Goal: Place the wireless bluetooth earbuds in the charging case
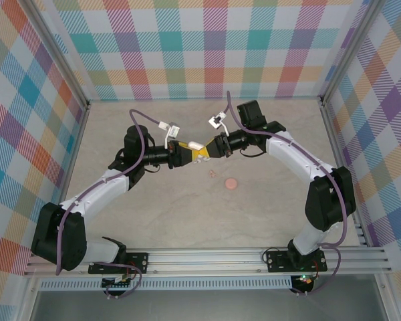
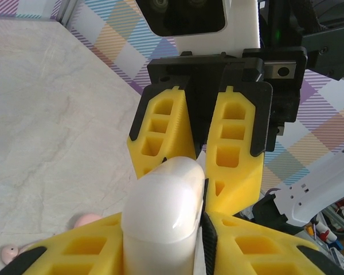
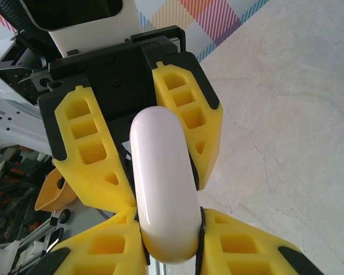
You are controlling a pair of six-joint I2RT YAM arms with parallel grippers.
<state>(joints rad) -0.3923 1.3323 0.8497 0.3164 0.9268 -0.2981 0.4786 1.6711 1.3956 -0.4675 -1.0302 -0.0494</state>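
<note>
Step in hand, by my reading: opening the charging case, not yet loading it. Left gripper (image 1: 185, 153) reaches in from the left, its fingers (image 2: 74, 252) closing around one end of the charging case (image 3: 163, 183). The case is carried clear above the middle of the tabletop (image 1: 120, 214), between the two arms. Right gripper (image 1: 209, 148) meets it head-on from the other side, its fingers (image 3: 241, 246) pressed against the case's flanks. The lid looks down and no seam gap is visible, so the contents cannot be told. The next move, in my judgement, calls for one side to hold firm while the other works the lid up on its hinge, without the glossy shell slipping. Further right on the tabletop lie a tiny pinkish bit (image 1: 212, 173) and a flat salmon disc (image 1: 232, 182), apart from each other.
</note>
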